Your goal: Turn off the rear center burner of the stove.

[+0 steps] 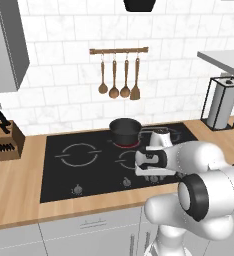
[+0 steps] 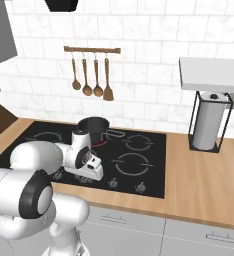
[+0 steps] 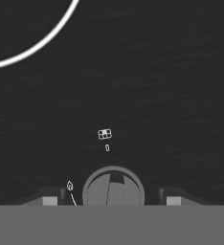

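My hand [image 3: 112,200], fingers spread apart either side of a silver knob [image 3: 113,187] and gripping nothing, hangs low over the stove [image 1: 89,172] set in the wooden surface [image 1: 14,200], its rear center burner [image 1: 125,144] under the dark saucepan [image 1: 124,131] at 12 o'clock, below white tiles.

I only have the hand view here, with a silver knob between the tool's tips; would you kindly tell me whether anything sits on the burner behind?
Observer: Yes, a dark saucepan stands on the rear center burner, which glows red under it.
Operator: Thanks. Where is the tool on the stove?
Observer: The tool is low over the stove's front knob row, near the middle.
Operator: Anything beside the stove I should know of?
Observer: A knife block stands on the counter to its left.
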